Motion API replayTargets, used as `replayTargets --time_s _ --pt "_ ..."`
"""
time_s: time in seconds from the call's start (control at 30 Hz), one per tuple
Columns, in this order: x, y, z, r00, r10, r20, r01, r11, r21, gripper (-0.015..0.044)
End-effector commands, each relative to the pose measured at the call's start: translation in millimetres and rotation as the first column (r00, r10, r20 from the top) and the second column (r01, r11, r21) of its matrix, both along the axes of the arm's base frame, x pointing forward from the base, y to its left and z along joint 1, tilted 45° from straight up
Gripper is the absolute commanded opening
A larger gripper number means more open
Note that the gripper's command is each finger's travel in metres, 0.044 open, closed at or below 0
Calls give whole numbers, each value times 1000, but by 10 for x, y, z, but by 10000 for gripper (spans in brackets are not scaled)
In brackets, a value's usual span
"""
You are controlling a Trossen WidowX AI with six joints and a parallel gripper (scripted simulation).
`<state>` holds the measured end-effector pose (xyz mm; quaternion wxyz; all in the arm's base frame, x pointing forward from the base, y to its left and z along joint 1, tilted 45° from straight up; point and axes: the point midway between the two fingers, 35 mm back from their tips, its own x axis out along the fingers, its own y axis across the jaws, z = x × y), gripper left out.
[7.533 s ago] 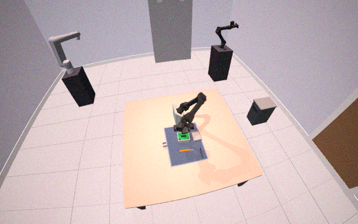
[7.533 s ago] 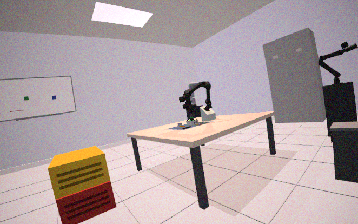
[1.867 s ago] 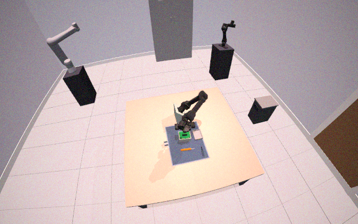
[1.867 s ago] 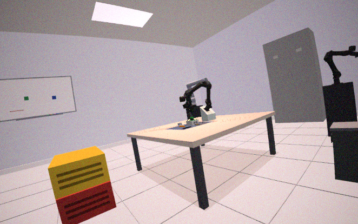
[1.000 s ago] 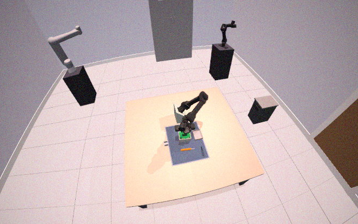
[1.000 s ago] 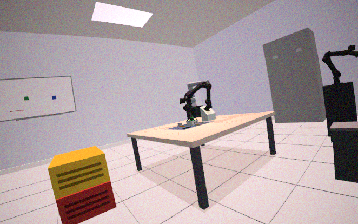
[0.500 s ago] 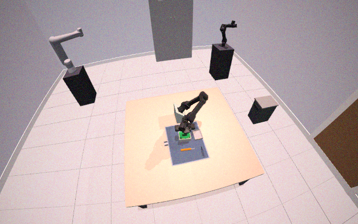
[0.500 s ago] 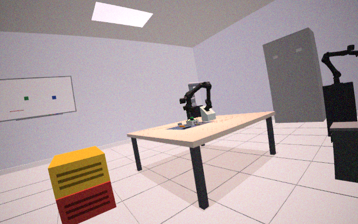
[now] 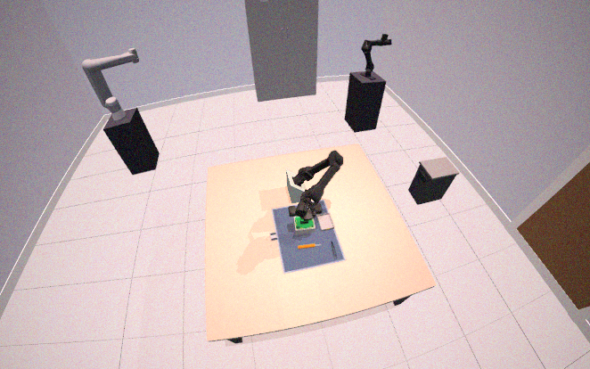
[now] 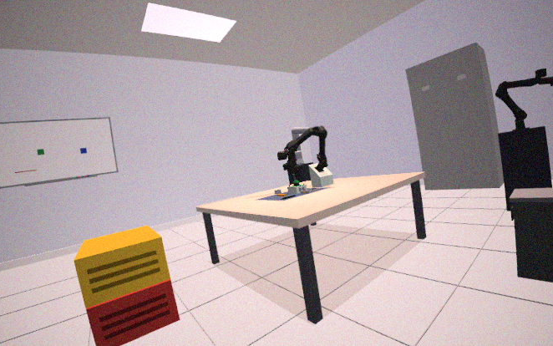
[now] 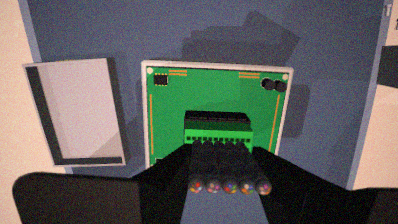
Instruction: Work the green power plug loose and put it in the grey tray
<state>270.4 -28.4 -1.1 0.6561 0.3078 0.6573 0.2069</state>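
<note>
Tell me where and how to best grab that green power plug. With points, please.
Probably by its two short ends, from above: the green power plug (image 11: 218, 135) (image 10: 296, 181) is long and narrow, with the black socket (image 11: 217, 118) along one long side and wires (image 11: 220, 162) crowding the other.

black robot arm (image 9: 322, 185) (image 10: 311, 131) bent high at the elbow, forearm sloping down, wrist (image 9: 305, 206) (image 10: 290, 156) turned downward; gripper (image 11: 221, 152) pointed down, its two dark fingers partly closed, clamped from both sides
</note>
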Motion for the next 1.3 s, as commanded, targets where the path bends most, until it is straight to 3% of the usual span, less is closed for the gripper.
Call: replayTargets --time_s 0.0,0.4,0.9,1.27 --pt "-23 -64 136 1000 -12 -13 11 998 -56 0" --pt "-54 -208 4 1000 -26 17 23 986 167 0" --pt "-21 -83 212 1000 -10 -20 8 995 -103 0" --pt "-56 -249 68 1000 -25 14 22 989 149 0"
